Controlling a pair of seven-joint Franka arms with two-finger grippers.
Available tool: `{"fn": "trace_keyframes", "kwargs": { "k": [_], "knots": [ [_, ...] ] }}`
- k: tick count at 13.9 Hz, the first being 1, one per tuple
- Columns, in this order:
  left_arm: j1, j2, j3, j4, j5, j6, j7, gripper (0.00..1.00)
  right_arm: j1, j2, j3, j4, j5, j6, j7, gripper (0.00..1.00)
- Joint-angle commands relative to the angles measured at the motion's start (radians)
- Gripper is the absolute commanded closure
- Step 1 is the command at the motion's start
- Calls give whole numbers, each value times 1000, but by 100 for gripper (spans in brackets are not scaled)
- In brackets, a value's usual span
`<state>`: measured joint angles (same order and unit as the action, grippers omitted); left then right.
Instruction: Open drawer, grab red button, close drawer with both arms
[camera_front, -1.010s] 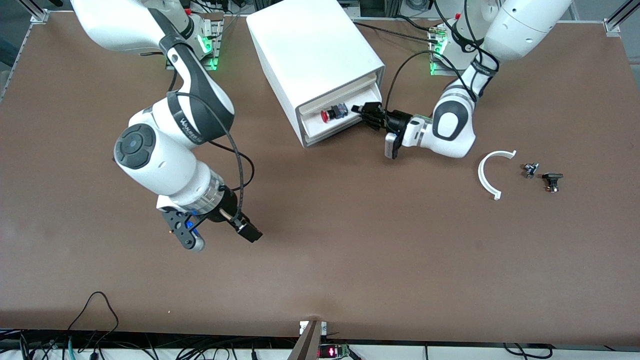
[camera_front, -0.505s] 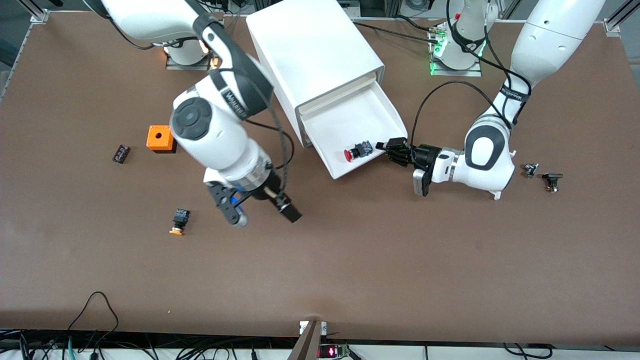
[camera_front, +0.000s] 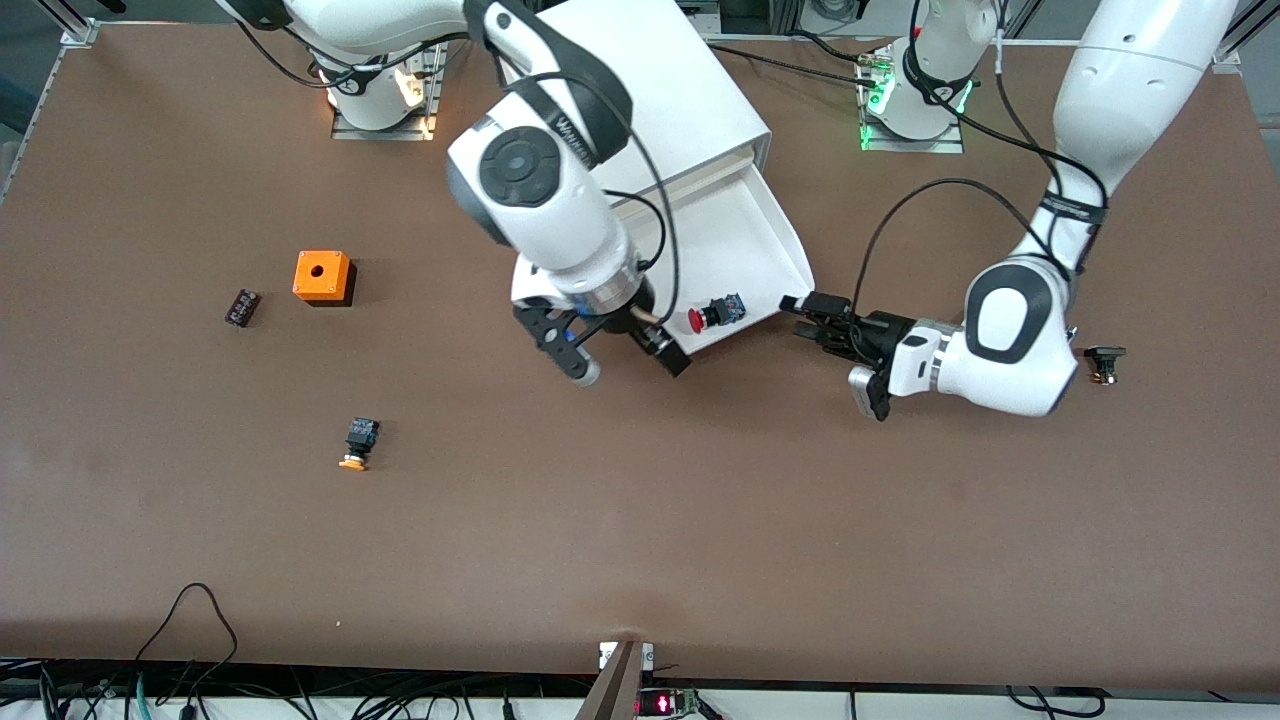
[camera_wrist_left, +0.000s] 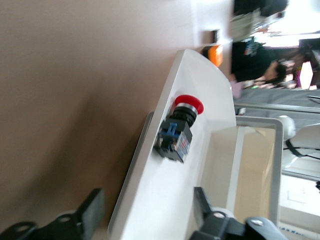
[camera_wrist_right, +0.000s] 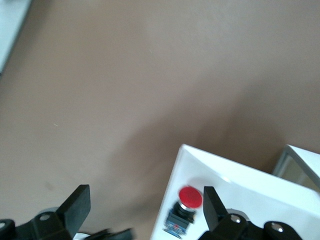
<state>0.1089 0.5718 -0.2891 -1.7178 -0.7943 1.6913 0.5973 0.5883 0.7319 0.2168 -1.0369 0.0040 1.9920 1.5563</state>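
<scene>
I'm working in a robotics lab: two bolted arms (camera_front: 540, 190) on a brown table (camera_front: 640, 520), cables (camera_front: 190, 640) trailing its edge.

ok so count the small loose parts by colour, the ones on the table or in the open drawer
Red-capped button, in the drawer: 1
Orange-capped button: 1
Orange box: 1
Dark small parts, one toward the right arm's end, one toward the left arm's: 2
Total: 5
</scene>
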Motion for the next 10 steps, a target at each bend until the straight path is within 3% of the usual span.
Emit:
{"fn": "trace_keyframes", "kwargs": {
  "k": [1,6,10],
  "knots": [
    [-6,0,-2,183,260,-138,-273,0,106,61,-13,14,-102,-10,120,0],
    [-17,-90,-16,224,559,-179,-411,0,172,104,-13,12,-101,-10,180,0],
    [-104,-154,-21,221,766,-182,-600,0,182,161,-14,20,-105,80,224,0]
  ]
}}
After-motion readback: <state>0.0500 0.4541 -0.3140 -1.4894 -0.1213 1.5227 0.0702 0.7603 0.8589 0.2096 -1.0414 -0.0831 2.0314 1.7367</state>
